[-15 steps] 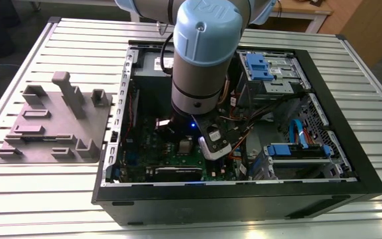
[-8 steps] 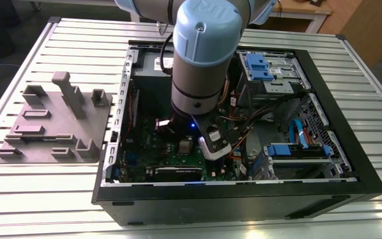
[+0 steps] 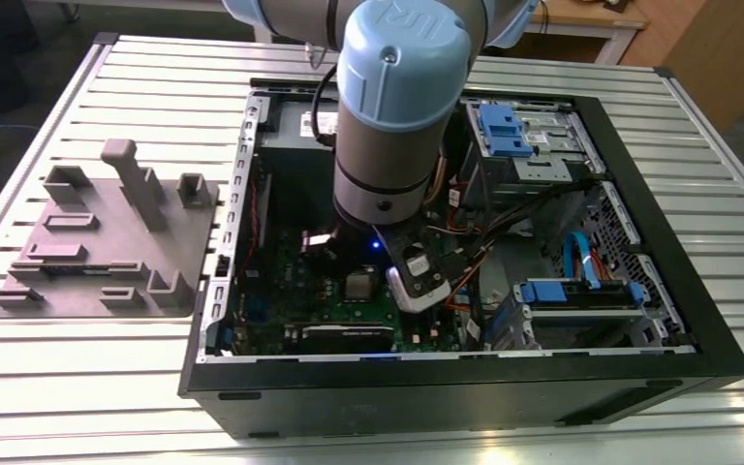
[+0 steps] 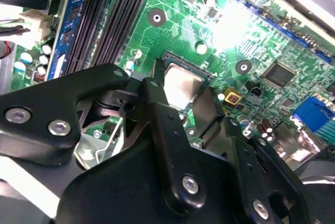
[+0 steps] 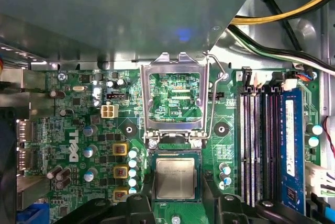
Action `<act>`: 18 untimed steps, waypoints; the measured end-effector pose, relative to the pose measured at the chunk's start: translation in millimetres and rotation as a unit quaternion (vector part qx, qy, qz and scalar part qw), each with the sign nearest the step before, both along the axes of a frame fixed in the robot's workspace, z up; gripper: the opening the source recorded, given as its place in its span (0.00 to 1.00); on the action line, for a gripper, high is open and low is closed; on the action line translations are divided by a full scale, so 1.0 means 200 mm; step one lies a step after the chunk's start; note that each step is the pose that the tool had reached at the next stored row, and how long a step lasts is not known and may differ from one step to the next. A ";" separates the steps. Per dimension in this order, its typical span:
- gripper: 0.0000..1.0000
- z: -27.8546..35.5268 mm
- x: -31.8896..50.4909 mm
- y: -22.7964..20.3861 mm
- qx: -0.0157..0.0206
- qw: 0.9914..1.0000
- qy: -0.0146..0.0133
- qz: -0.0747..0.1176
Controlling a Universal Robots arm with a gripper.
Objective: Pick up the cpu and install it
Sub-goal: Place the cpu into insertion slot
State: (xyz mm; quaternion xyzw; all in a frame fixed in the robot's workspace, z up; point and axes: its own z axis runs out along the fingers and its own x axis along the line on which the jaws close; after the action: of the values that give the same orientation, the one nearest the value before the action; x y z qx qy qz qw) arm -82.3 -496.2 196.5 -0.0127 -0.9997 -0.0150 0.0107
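Black end effector (image 4: 180, 101) filling the foreground of the second wrist view, fingers (image 4: 159, 109) spread to either side of the cpu (image 4: 182, 84), close against its edges but with no firm pinch visible. Cpu (image 5: 175, 178) lying flat and square inside the socket on the green motherboard (image 5: 78, 124), silvery top facing up. Metal socket frame (image 5: 175, 96) hinged open, upright just beyond the chip, not yet closed over it. Open computer case (image 3: 682, 291) resting on the slatted worktop (image 3: 75, 387), arm (image 3: 398, 107) reaching down into it. Placement apparently done or nearly so; clamping of the frame outstanding.
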 end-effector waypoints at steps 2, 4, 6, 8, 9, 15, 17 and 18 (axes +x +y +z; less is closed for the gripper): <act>0.50 -0.003 0.000 0.000 0.000 1.000 0.000 0.000; 0.50 -0.007 0.000 0.000 0.000 1.000 0.000 0.000; 0.56 -0.012 0.000 0.000 0.000 1.000 0.000 0.000; 0.56 -0.016 0.000 0.000 0.000 1.000 0.000 0.000; 0.56 -0.019 0.000 0.000 0.000 1.000 0.000 0.000; 0.47 -0.028 0.000 0.001 0.001 1.000 0.000 0.000; 0.47 -0.029 0.000 0.001 0.002 1.000 0.000 0.000; 0.47 -0.029 0.000 0.001 0.002 1.000 0.000 0.000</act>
State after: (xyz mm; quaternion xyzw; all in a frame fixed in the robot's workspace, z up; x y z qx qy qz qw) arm -82.3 -495.9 190.6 -0.0127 -0.9997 -0.0168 0.0107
